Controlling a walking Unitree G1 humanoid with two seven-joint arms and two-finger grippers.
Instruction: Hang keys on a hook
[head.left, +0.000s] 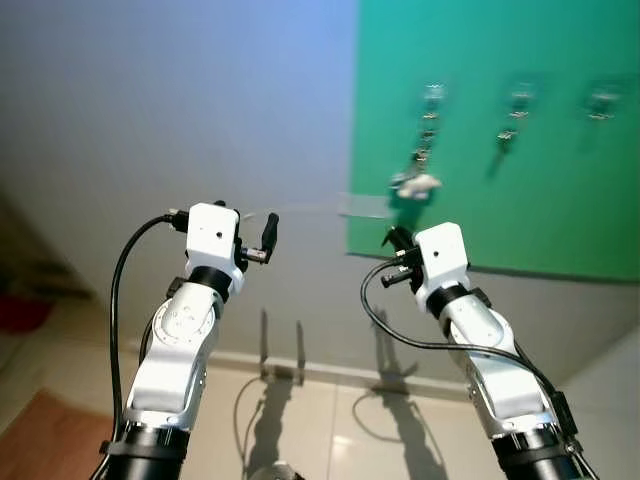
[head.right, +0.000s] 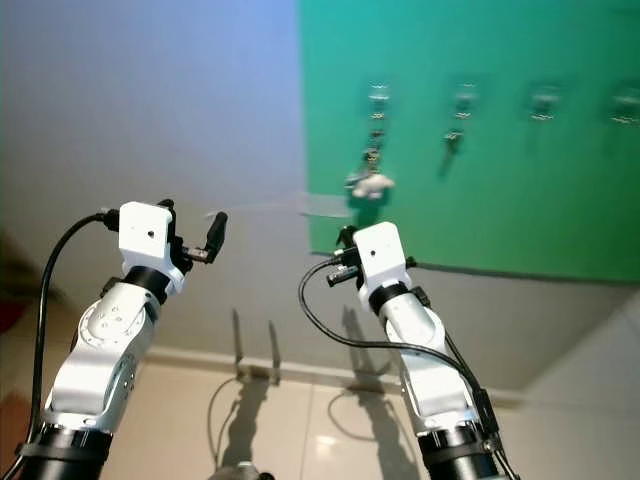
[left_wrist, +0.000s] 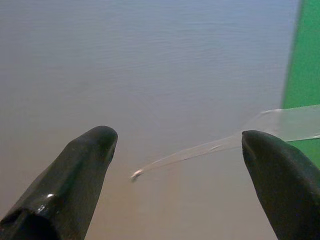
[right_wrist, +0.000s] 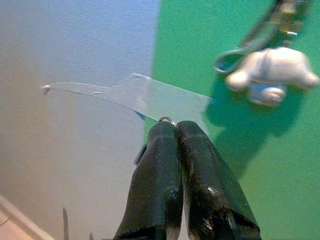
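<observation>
A green board (head.left: 500, 200) on the wall carries a row of metal hooks (head.left: 521, 97). From the leftmost hook (head.left: 433, 95) hangs a key bunch with a white plush charm (head.left: 416, 184). A second small key (head.left: 507, 135) hangs on the hook beside it. My right gripper (head.left: 396, 240) is raised just below and left of the plush charm (right_wrist: 270, 75). It is shut, and a small metal ring (right_wrist: 167, 120) pokes out between its fingertips. My left gripper (head.left: 268, 235) is held up before the bare grey wall, open and holding nothing (left_wrist: 177, 135).
A strip of clear tape (head.left: 365, 207) sticks out from the board's left edge over the grey wall (head.left: 180, 110). Below the wall run a baseboard and pale floor tiles (head.left: 330, 420). A reddish mat (head.left: 40, 435) lies at the lower left.
</observation>
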